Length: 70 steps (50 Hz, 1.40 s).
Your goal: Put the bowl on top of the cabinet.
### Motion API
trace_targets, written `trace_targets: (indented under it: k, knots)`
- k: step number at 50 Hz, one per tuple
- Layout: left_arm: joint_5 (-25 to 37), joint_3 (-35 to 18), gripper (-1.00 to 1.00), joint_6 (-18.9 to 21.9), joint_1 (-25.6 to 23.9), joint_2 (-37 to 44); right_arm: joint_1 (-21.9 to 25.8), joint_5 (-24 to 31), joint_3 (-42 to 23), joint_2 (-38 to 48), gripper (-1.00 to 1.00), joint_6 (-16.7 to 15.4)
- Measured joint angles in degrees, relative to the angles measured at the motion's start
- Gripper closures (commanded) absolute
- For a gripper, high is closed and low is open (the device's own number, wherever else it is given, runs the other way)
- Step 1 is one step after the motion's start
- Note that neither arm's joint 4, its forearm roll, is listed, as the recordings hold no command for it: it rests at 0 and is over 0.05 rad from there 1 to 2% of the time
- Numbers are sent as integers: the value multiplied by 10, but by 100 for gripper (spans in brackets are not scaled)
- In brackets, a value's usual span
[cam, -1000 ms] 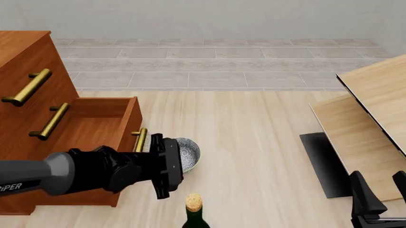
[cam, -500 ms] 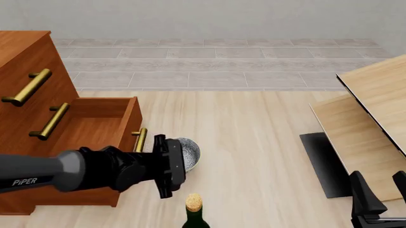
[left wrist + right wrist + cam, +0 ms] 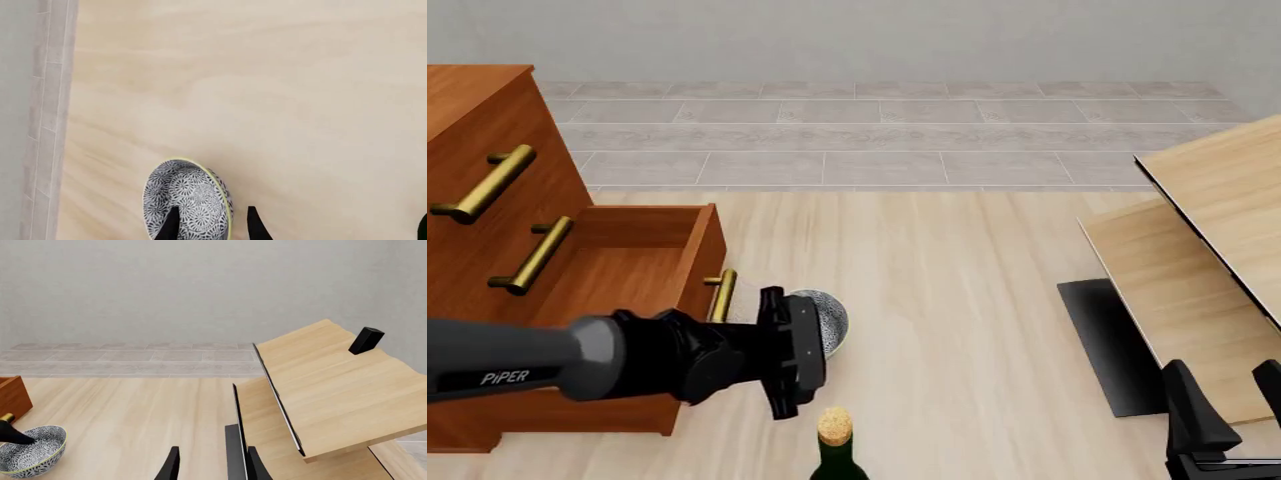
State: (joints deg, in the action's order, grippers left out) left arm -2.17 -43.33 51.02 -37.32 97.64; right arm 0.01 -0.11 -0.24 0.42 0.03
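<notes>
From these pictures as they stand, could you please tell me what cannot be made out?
- Front view: the left gripper hides much of the bowl, so contact is unclear.
- Left wrist view: the bowl's near rim is cut off by the edge.
- Front view: the bottle shows only its corked neck.
- The cabinet top runs out of frame.

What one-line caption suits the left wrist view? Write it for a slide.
Left gripper straddles the rim of the small round blue-grey floral-patterned bowl resting on the pale wood-grain tabletop.

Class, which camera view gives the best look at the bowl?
The left wrist view: the bowl is close, patterned interior and rim visible between the left hand's fingers. The right wrist view shows it small at the edge. The front view has it half hidden behind the arm.
</notes>
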Motion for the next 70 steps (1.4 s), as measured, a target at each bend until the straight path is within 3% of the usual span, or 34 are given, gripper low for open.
trace_targets:
  k: [20, 21, 45, 70]
  knots:
    - [-10, -6, -100, -4, -4, 27, 0, 0, 0, 0, -100, 0]
    - [-10, -6, 100, -5, -5, 27, 0, 0, 0, 0, -100, 0]
    - [-26, 5, 100, -9, -2, 13, 0, 0, 0, 0, -100, 0]
    - [3, -8, 100, 36, 16, -51, 0, 0, 0, 0, -100, 0]
